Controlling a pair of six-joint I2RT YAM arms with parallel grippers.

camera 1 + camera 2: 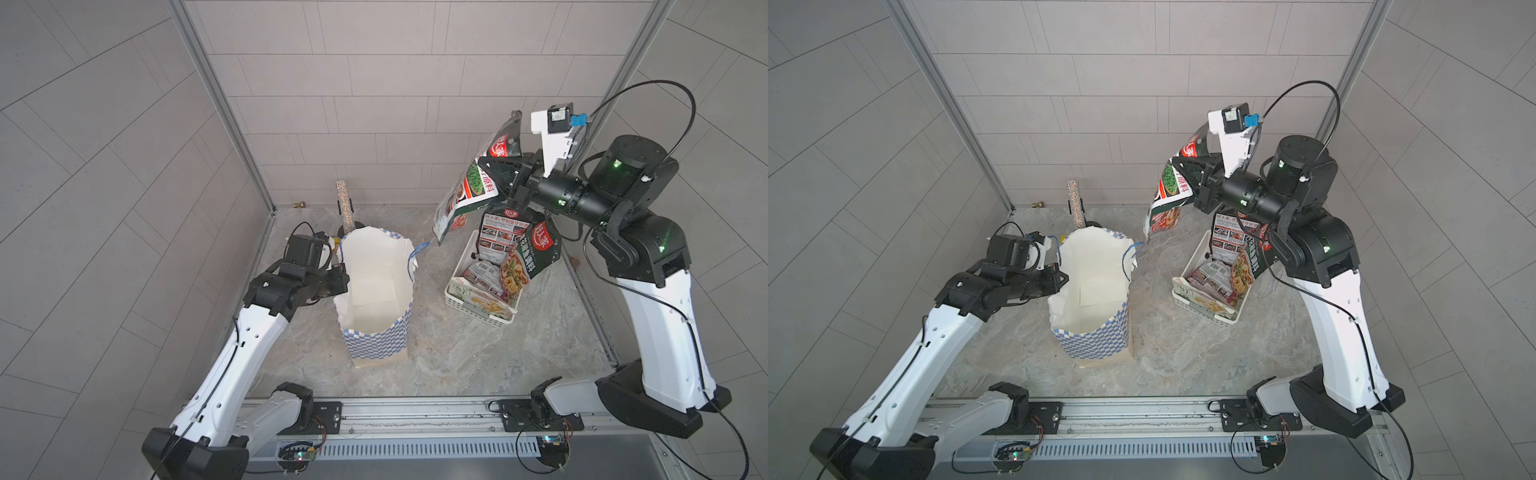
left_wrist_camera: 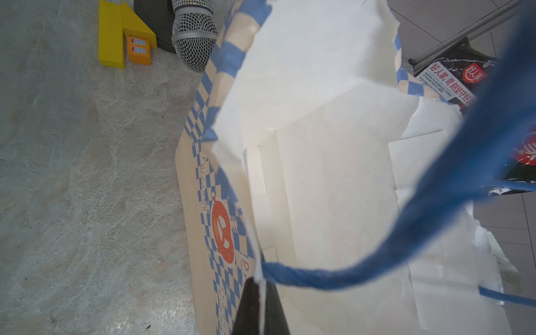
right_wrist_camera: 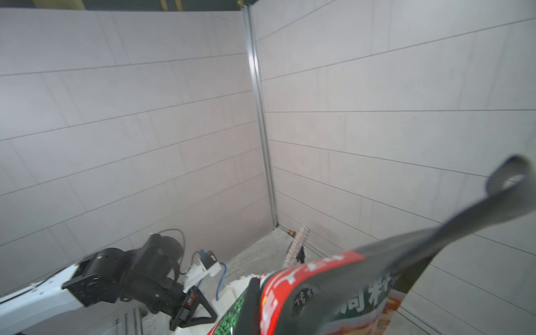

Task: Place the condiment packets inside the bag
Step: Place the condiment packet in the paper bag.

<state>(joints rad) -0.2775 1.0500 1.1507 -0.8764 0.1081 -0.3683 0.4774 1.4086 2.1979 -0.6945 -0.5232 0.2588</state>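
One condiment packet (image 1: 460,198) clamped in right end effector (image 1: 485,165) | left end effector (image 1: 343,277) pinching bag (image 1: 376,345) rim

Enclosure walls (image 1: 374,83): pale grey panels with thin dark seams, closing the left, far and right sides. Aluminium corner posts (image 1: 222,104) stand at both far corners. Table (image 1: 457,353): grey marbled stone-look top, evenly lit, shadows soft. A metal rail (image 1: 415,411) runs along the near edge, a slotted vent strip (image 1: 415,449) beyond it.

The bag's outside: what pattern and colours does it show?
Blue-and-white checks on the bag, clearest in a top view.
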